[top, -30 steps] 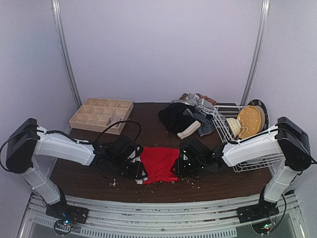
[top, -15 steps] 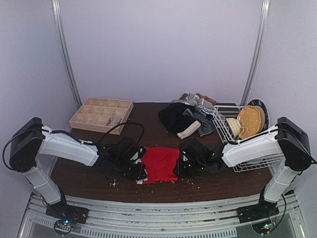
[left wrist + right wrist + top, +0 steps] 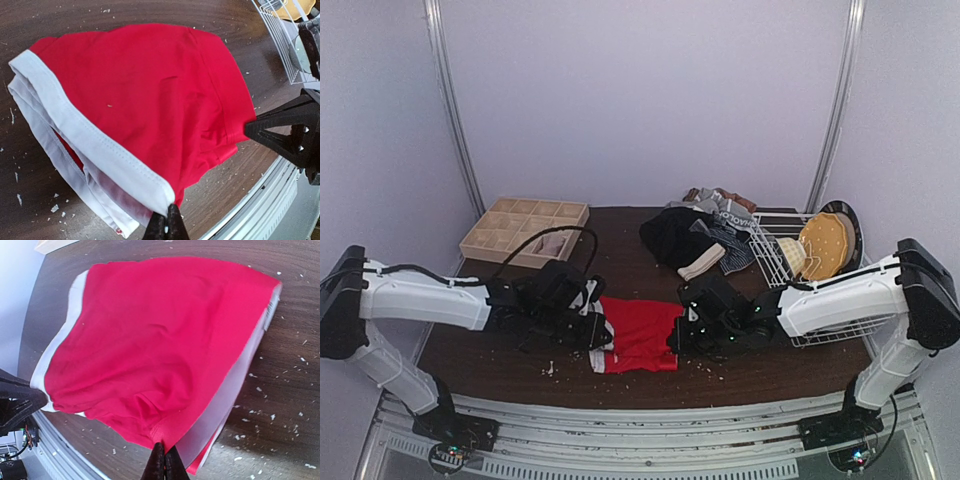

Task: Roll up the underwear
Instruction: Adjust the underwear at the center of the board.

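Red underwear [image 3: 640, 330] with a pale waistband [image 3: 85, 132] lies near the table's front middle, between both grippers. My left gripper [image 3: 600, 335] is shut on the waistband's corner at the cloth's left edge; in the left wrist view its jaws [image 3: 167, 222] pinch that corner. My right gripper [image 3: 680, 335] is shut on the red hem at the cloth's right edge, its jaws [image 3: 162, 460] pinching the fabric. The red underwear [image 3: 160, 340] fills the right wrist view. A heap of black and grey-striped underwear [image 3: 700, 235] lies at the back right.
A wooden grid tray [image 3: 525, 230] stands at the back left. A white wire rack [image 3: 800, 265] with a yellow plate [image 3: 825, 245] stands at the right. Pale crumbs dot the dark wooden table [image 3: 620, 385].
Both grippers have stayed in about the same places with the red cloth held between them; the left arm's rear link has dropped lower. The cloth's left edge has lifted a little.
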Controlling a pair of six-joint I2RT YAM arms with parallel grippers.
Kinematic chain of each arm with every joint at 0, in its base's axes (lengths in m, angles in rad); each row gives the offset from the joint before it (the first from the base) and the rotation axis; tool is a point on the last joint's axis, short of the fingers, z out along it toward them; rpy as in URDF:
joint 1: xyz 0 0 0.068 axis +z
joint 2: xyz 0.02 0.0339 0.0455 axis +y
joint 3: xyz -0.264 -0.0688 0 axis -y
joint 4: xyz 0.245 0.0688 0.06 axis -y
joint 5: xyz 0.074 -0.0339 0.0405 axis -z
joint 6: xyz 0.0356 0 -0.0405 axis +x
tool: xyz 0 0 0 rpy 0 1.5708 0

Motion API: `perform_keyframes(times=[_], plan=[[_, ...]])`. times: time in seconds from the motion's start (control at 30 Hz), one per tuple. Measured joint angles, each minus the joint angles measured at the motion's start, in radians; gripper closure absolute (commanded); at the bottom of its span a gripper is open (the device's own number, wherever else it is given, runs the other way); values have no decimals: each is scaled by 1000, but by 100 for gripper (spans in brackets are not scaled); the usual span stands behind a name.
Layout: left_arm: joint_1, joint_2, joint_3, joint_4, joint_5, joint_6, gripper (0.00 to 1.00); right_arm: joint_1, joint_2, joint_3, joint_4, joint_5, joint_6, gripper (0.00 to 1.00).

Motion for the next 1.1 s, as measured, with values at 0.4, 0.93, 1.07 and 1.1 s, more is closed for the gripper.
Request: perform_keyframes(times=[0.4, 0.93, 1.07, 1.1], plan=[[-10, -73, -36, -21, -19, 2, 100, 39, -50, -6, -22, 18, 16, 100], [-10, -51, -185, 0, -23, -35, 100, 115, 68, -132, 145, -72, 85, 100], [-10, -41, -207, 9, -23, -35, 93, 125, 71, -135, 161, -73, 82, 86], [-10, -42, -211, 10, -23, -35, 88, 127, 71, -135, 161, -72, 84, 82]])
